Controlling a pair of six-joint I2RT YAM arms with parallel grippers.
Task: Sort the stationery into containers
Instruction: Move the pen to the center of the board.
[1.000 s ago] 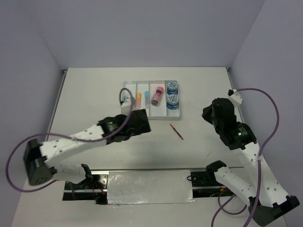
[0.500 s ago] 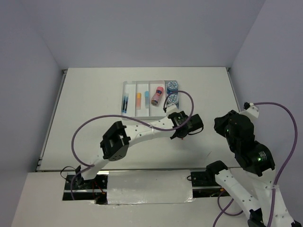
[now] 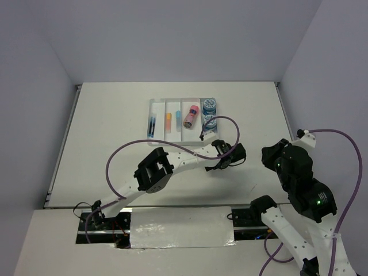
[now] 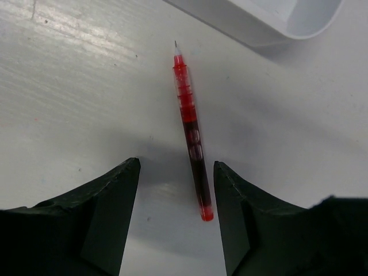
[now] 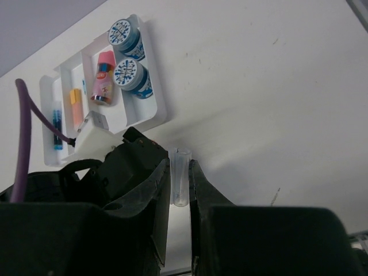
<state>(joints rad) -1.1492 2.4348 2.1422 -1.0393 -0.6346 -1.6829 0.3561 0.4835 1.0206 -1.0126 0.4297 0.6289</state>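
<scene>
A red pen [image 4: 190,126] lies on the white table just outside the clear tray's corner [image 4: 276,23]. My left gripper [image 4: 176,167] is open with the pen's rear end between its jaws, nearer the right finger; from above, the gripper [image 3: 223,160] covers the pen. My right gripper [image 5: 180,162] is shut on a small clear tube [image 5: 181,190]. The tray [image 3: 150,118] holds two blue rolls [image 3: 209,105], a pink cylinder [image 3: 191,115], an orange eraser [image 3: 168,119], a light-blue eraser [image 3: 178,114] and two blue pens [image 3: 152,124].
The right arm [image 3: 293,172] stands at the table's right side, right of my left gripper. The left arm's purple cable [image 3: 230,123] loops over the tray's right end. Walls close in the table at the back and both sides.
My left arm has swung from in front of the tray to the right and now sits over the red pen. My right arm has drawn back toward the near right.
</scene>
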